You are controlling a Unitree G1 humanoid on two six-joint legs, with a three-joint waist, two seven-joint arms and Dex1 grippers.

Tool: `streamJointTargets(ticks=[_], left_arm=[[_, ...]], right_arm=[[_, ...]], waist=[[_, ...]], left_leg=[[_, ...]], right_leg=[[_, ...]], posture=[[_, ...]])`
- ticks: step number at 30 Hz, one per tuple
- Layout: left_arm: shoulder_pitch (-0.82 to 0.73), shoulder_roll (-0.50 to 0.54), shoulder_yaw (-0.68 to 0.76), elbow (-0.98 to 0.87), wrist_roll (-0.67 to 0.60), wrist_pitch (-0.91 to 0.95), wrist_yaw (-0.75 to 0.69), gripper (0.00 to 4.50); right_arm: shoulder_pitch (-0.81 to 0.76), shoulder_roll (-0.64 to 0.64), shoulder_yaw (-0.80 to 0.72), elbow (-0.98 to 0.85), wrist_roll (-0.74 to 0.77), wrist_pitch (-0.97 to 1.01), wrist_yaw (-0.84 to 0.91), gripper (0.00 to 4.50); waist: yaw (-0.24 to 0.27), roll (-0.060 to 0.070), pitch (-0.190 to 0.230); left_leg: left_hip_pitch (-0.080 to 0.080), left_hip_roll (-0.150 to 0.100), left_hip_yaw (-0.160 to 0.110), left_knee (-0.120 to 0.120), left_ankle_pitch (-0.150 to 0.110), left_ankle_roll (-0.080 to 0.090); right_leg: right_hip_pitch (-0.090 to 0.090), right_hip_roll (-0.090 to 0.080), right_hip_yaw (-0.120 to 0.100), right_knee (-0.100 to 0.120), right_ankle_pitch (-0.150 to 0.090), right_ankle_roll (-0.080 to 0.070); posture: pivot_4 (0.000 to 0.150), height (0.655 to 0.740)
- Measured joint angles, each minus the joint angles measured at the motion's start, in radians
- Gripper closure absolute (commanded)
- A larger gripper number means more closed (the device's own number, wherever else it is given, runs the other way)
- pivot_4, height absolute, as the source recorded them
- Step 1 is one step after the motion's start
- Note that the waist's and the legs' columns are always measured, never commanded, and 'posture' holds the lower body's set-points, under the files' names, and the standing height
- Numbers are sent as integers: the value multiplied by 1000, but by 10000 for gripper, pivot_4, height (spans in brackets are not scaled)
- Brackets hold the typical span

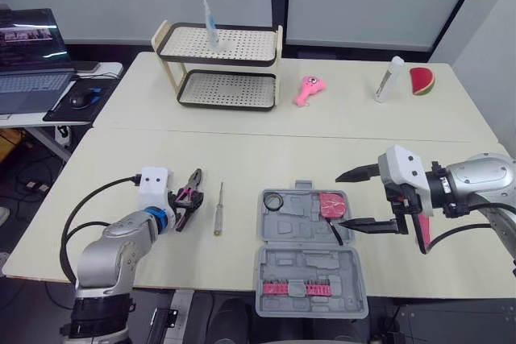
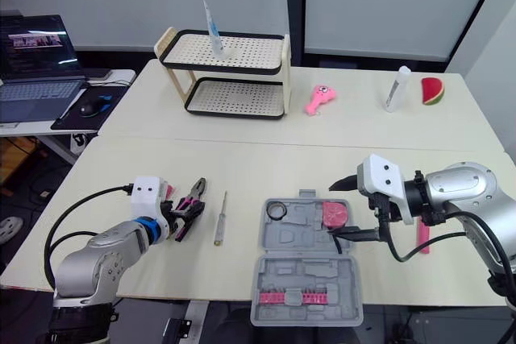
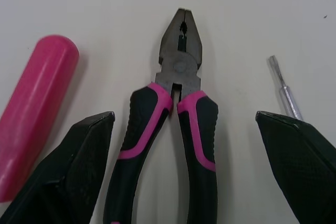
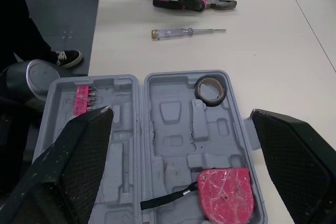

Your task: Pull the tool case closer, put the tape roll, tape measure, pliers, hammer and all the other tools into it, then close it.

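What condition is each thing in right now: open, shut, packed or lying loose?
Grey plastic tool case: open, lying flat.
Black tape roll: packed in the case.
Pink tape measure: packed in the case.
Pink-and-black pliers: shut, loose on the table.
Clear-handled screwdriver: loose on the table.
Left gripper: jaws open either side of the pliers.
Right gripper: jaws open above the case.

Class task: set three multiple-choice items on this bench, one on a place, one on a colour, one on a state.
1. Where is the tape roll? A on the rack; B in the tool case; C by the laptop.
2. What colour is the tape measure? A yellow; B blue; C pink.
3. How is the tool case? A open; B shut; C upside down.
Answers: B, it lies in a moulded recess; C, its body is pink; A, both halves lie flat.
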Motion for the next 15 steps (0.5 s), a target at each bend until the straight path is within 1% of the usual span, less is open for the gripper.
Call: streamJointTargets(ticks=[6,12,15], left_arm=[[-53,1,-21,69,32,11,-2,0],[-78,28,-41,96,46,23,-36,0],[-79,38,-54,101,58,18,-48,6161]], right_arm=[[10,-1,-1,-13,1,0,-11,468],[20,-3,-6,-23,2,8,-15,468],[25,-3,-7,-25,4,12,-19,0]], waist=[[1,0,0],[1,0,0],[1,0,0]], left_leg=[[0,0,-1,2,0,0],[0,0,-1,4,0,0],[0,0,-1,4,0,0]], right_leg=[[0,0,0,1,0,0],[0,0,-1,3,0,0],[0,0,0,4,0,0]], posture=[[1500,7400],[1500,7400],[1500,7400]])
